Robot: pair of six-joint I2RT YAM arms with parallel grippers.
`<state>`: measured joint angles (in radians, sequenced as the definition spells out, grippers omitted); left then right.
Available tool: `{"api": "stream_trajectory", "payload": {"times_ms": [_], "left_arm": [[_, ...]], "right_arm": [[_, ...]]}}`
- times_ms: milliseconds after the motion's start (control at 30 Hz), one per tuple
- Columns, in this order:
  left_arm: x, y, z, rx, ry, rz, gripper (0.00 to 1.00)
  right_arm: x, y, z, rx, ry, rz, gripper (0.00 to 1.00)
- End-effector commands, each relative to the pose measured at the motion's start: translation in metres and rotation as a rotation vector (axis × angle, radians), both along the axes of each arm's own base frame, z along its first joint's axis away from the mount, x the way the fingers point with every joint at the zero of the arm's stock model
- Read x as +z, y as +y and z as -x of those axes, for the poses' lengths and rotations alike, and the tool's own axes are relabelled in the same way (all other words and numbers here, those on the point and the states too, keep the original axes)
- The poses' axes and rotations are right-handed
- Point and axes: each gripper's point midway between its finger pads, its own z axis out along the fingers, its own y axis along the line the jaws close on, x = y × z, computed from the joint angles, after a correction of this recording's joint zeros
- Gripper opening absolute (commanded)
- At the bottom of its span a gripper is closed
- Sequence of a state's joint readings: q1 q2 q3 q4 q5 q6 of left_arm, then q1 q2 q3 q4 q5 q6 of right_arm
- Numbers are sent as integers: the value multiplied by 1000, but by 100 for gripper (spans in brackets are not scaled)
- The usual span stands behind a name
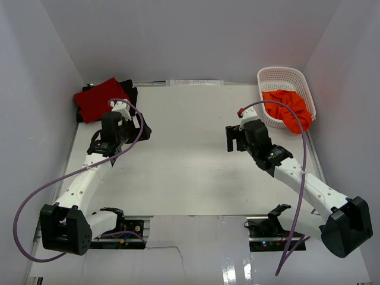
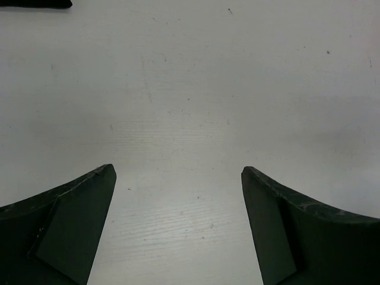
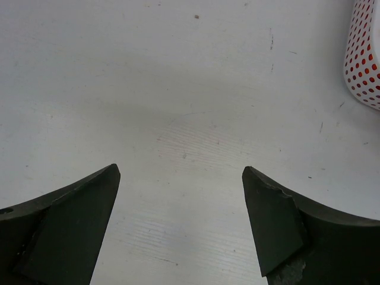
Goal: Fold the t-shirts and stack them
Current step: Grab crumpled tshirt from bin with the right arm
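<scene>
A folded crimson t-shirt lies on a black t-shirt at the table's back left corner. A crumpled orange t-shirt fills the white basket at the back right. My left gripper hovers just right of the red and black pile, open, with only bare table between its fingers. A sliver of the black t-shirt shows at the top left of the left wrist view. My right gripper hangs open over the table left of the basket, nothing between its fingers.
The basket's perforated wall shows at the right wrist view's right edge. White walls close in the table at the back and both sides. Purple cables loop from both arms.
</scene>
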<state>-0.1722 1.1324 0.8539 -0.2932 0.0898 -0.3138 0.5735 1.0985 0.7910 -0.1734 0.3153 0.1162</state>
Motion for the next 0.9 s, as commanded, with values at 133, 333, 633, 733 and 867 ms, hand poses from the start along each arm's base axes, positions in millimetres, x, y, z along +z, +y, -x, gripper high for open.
{"api": "stream_trajectory", "payload": {"times_ms": [133,333,633,733,867], "left_arm": [[28,-2,-2,-20,-71,9,98],[27,-2,-1,-19,-71,10,98],[31,-2,-1,-22,-81,6,98],[33,0,1,-15,-92,-1,98],[34,2,1,-6,-98,-8,98]], "right_arm": [[24,2,-8,0,-75,-20,90],[24,-55,-62,-311,51,-90,90],[14,-157,-148,-764,110,94,90],[0,-174,-169,-787,156,25,91],[-21,-204,-183,-852,191,54,91]]}}
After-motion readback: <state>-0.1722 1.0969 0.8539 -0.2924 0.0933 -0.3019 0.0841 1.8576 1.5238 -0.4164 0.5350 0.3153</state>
